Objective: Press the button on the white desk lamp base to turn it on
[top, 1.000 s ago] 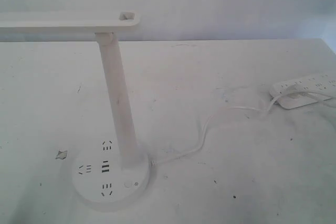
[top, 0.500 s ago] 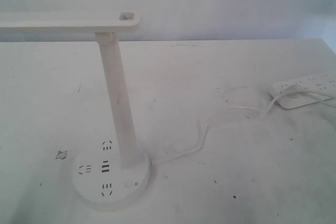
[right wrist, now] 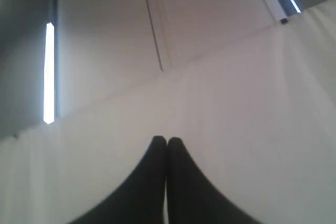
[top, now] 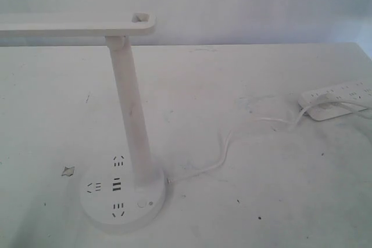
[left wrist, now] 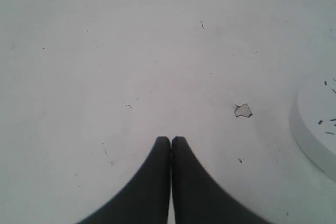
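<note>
Standing on the table, the white desk lamp base is seen with the button near its stem; the left gripper and right gripper are each held with fingers pressed together.

The white worktop is scuffed, speckled with dark marks and chipped at one patch. A plain pale wall runs behind it. The right wrist view shows white draped fabric and a bright light strip.
</note>
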Action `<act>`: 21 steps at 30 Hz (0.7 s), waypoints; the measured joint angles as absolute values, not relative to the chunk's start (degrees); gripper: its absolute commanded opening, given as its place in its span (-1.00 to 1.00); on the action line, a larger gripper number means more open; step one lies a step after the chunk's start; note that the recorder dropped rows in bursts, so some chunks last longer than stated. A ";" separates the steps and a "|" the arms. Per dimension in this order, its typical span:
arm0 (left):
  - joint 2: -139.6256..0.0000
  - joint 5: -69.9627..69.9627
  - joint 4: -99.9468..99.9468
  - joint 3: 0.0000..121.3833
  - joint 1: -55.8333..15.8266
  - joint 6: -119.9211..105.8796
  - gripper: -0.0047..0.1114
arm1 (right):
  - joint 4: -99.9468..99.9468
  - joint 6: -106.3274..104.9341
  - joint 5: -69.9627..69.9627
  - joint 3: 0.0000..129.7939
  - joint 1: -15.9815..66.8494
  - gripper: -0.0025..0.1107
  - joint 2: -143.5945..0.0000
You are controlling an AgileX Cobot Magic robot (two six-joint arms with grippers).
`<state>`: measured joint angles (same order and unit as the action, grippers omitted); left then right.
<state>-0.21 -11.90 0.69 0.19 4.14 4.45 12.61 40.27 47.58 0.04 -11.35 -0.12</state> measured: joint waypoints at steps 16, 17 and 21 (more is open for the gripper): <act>-0.21 -11.90 0.69 0.19 4.14 4.45 -0.92 | 27.68 61.94 56.88 11.74 -11.35 -0.96 -5.94; -0.21 -11.90 0.69 0.19 4.14 4.45 -0.92 | 33.76 62.25 58.73 13.84 -11.35 -0.96 -8.30; -0.21 -11.90 0.69 0.19 4.14 4.45 -0.92 | 55.99 65.20 67.48 20.13 -11.35 -0.96 -17.75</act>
<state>-0.21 -11.90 0.69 0.19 4.14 4.45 55.99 65.20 67.48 20.13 -11.35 -17.75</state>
